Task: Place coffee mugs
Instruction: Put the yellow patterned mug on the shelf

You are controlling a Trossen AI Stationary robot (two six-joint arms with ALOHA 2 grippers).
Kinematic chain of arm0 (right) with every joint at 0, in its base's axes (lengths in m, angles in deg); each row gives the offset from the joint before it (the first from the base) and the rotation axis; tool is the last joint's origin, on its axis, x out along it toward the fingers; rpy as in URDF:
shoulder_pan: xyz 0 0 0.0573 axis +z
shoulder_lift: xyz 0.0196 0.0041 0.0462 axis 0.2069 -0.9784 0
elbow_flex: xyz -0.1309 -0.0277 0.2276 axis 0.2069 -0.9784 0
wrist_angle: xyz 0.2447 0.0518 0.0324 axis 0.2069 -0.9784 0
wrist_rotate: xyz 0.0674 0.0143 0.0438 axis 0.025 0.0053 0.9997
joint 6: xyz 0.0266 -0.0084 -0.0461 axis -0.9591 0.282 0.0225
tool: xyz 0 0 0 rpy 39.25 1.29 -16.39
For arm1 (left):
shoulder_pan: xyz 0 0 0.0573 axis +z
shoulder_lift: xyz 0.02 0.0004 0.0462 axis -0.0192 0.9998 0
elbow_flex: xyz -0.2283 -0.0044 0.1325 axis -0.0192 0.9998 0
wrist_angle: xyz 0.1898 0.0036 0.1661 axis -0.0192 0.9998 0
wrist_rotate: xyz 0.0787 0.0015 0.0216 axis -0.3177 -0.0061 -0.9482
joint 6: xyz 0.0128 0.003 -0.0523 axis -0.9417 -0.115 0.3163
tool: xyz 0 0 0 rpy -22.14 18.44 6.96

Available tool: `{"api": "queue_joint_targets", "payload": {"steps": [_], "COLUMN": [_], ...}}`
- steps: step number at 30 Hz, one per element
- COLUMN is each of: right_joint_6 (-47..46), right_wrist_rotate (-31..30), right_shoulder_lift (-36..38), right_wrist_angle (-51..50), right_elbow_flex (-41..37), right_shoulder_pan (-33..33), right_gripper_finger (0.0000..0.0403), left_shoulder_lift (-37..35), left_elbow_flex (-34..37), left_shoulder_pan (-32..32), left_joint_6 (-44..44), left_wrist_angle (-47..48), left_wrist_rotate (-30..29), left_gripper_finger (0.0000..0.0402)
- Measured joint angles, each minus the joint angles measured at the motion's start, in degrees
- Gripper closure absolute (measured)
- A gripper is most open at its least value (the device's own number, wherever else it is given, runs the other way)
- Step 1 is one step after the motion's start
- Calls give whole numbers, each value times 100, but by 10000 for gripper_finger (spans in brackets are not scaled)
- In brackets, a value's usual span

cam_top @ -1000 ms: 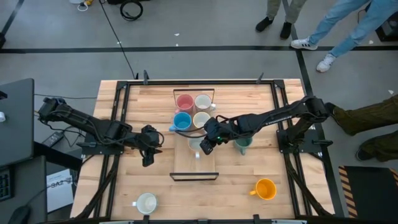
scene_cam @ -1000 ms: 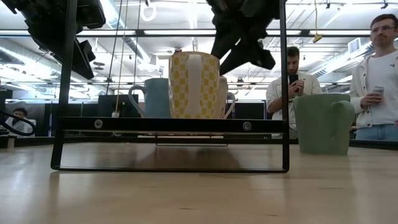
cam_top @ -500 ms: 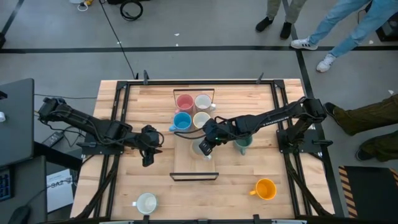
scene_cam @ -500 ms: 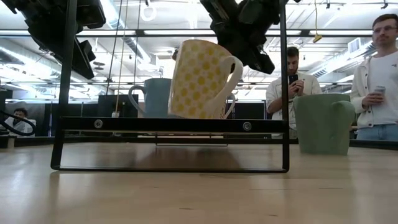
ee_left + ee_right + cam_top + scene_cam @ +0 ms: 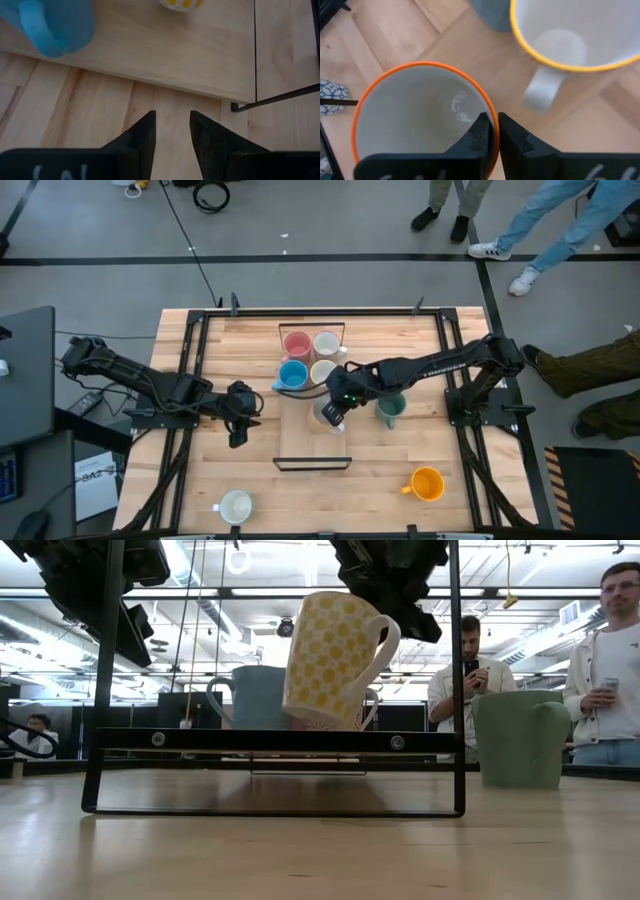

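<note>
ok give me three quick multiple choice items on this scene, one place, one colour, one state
1. Where is the orange mug?
A outside the black frame, on the right arm's side
B inside it
C in an end effector

2. What colour is the mug just outside the frame beside the right arm?
A pink
B teal green
C white

3. How is the yellow-dotted mug sitting?
A upright
B upside down
C tilted, rim pinched by the right end effector

Answers: A, the high view shows it alone; B, the teal green mug shows in the high and low views; C, the low view shows the lean.
</note>
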Motion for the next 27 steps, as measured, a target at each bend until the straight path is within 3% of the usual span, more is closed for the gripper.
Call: {"api": "queue_joint_targets", "payload": {"steps": [11, 27], "right_joint_6": [426, 1163], "right_wrist_rotate": [-104, -296], "right_shoulder_lift": [0, -13], "right_wrist_angle": [-632, -569], "right_elbow_flex": [180, 184], "right_shoulder_pan": [-147, -150], "right_gripper_finger": [373, 368], "left_shoulder_lift": [0, 0], "left_elbow_flex": [0, 0], "left_shoulder_pan": [1, 1], "left_joint_6": [0, -2], "left_wrist_angle": [1, -1], "left_wrist_rotate": [0, 0], "left_gripper_finger": [276, 276]}}
